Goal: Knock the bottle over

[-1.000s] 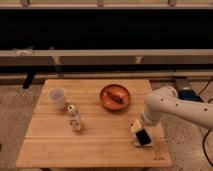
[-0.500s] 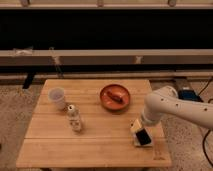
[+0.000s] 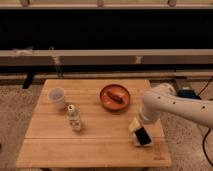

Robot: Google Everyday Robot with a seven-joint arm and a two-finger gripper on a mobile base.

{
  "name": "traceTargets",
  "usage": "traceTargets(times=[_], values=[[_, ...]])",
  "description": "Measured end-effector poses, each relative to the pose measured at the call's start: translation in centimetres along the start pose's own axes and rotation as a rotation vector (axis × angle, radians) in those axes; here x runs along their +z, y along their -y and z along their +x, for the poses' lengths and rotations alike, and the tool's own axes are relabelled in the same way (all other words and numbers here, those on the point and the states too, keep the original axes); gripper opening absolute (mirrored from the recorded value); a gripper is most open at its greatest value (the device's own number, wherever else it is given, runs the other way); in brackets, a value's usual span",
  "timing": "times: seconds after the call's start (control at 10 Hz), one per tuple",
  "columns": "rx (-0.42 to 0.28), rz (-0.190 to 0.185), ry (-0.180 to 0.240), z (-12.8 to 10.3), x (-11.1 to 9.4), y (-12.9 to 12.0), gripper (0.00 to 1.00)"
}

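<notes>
Bottle [image 3: 75, 119] first: it stands upright on the left half of the wooden bench [image 3: 100, 145], a small clear one with a white cap on top and a pale patterned label round its body. Its long axis runs straight up and down, with the cap pointing at the ceiling and the base flat on the planks. The print on the label is too small to read.

The white arm [image 3: 172, 105] reaches in from the right edge of the view. It runs left over the right side of the bench, bends at a rounded joint and drops steeply to the wrist. The gripper [image 3: 140, 136] hangs at the end of it, over the front right part of the bench and well above its surface, pointing down and slightly towards the front edge. Whether it is open or closed cannot be told from this angle. It is well apart from the bottle, with bare planks between the two.

A whitish open-topped cup [image 3: 57, 97] stands just behind and to the left of the bottle, near it but not touching. An orange-red bowl [image 3: 115, 98] with something dark red in it sits towards the back of the bench, between the bottle and the arm.
</notes>
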Motion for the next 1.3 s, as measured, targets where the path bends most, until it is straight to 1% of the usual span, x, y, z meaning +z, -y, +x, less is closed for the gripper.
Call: traceTargets(times=[0.1,0.2,0.3,0.5,0.7,0.8,1.0,1.2,1.3], values=[[-0.031,0.004,0.003,-0.7,-2.0,-1.8,0.8],[-0.067,0.01,0.006,-1.5,-4.0,-4.4,0.8],[-0.101,0.013,0.008,-1.9,-5.0,-6.6,0.8],[-0.189,0.015,0.019,-1.8,-7.4,-12.6,0.8],[-0.265,0.016,0.032,-2.1,-9.0,-17.3,0.8],[-0.305,0.013,0.035,-2.9,-9.5,-19.8,0.8],[-0.375,0.018,0.045,-4.4,-10.0,-23.9,0.8],[-0.418,0.023,0.062,-6.1,-9.8,-26.4,0.8],[-0.439,0.019,0.072,-6.9,-9.4,-28.0,0.8]])
